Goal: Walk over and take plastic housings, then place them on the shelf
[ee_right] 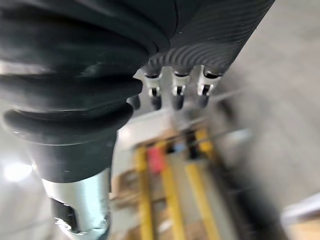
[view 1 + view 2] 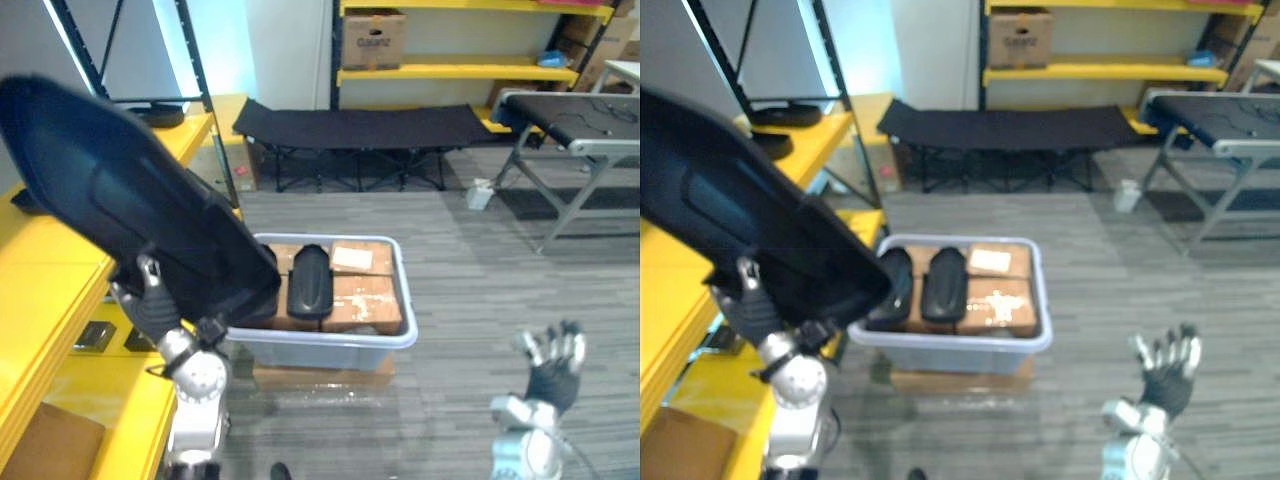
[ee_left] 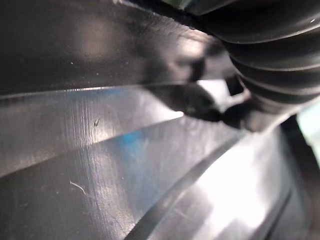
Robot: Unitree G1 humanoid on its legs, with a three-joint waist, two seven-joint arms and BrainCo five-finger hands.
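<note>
My left hand [image 2: 150, 298] is curled on the lower edge of a large black plastic housing [image 2: 120, 200] and holds it tilted up over the yellow shelf [image 2: 50, 275] at the left. In the left wrist view the housing's glossy inner surface [image 3: 125, 165] lies right against the hand, with a dark fingertip [image 3: 197, 102] on it. A grey-white bin [image 2: 330, 341] stands on the floor ahead, with more black housings [image 2: 943, 283] lying on cardboard boxes inside it. My right hand [image 2: 555, 365] hangs low at the right over the floor, its fingers spread and holding nothing.
A black folding cot [image 2: 360, 125] stands behind the bin, with a conveyor [image 2: 580, 125] at the right. Yellow racking at the back carries a cardboard box [image 2: 372, 38]. The bin rests on a flat cardboard box [image 2: 320, 376]. Small metal parts [image 2: 95, 336] lie on the lower shelf level.
</note>
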